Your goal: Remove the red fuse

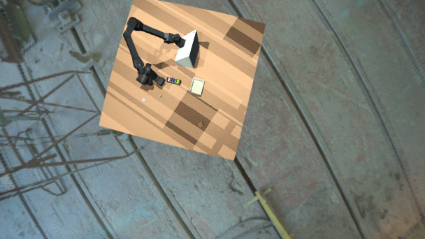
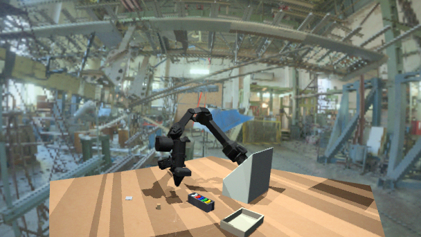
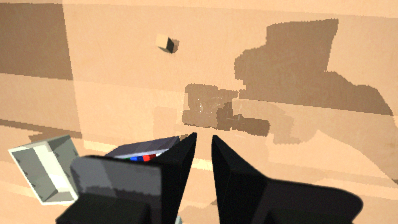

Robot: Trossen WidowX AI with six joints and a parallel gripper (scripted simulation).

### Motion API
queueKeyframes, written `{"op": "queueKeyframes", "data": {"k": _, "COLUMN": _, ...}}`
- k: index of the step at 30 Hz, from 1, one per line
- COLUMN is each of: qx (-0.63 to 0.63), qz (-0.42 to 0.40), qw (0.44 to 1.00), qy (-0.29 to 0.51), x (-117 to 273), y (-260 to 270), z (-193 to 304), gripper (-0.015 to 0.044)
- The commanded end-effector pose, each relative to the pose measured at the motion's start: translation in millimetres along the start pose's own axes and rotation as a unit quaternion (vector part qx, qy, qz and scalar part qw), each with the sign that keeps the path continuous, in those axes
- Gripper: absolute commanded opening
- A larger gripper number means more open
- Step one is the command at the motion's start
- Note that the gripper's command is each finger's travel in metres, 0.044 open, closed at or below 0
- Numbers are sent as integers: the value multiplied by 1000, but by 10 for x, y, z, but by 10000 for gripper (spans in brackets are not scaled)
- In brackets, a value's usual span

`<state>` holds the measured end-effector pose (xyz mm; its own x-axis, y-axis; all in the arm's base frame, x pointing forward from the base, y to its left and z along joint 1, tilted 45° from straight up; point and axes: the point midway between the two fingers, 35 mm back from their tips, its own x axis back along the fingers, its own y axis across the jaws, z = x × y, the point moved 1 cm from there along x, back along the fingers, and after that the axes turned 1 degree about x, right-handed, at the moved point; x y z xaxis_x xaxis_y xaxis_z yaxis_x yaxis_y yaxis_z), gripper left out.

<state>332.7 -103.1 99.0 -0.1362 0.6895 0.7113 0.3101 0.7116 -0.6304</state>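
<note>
- The tool (image 2: 178, 183) is hanging above the counter (image 2: 311, 211), pointing down, just left of the fuse block (image 2: 201, 202).
- Its fingers are sitting nearly together, clenched on nothing.
- The red fuse (image 3: 149, 158) is sitting in the block among other colored fuses.
- The tray (image 2: 242, 222) is lying near right of the block.

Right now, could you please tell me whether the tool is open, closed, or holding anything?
Tool: nearly closed, a narrow gap between the fingers, holding nothing; it hangs above the table beside the fuse block.
</note>
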Motion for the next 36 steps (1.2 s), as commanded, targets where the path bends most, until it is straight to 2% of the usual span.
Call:
{"op": "queueKeyframes", "data": {"k": 1, "qx": 84, "qz": 3, "qw": 996, "qy": 26, "x": 37, "y": 458, "z": 298, "gripper": 74}}
{"op": "queueKeyframes", "data": {"k": 6, "qx": 165, "qz": 15, "qw": 985, "qy": 47, "x": 86, "y": 806, "z": 629, "gripper": 74}}
{"op": "queueKeyframes", "data": {"k": 36, "qx": 165, "qz": 16, "qw": 985, "qy": 47, "x": -160, "y": 789, "z": 657, "gripper": 74}}
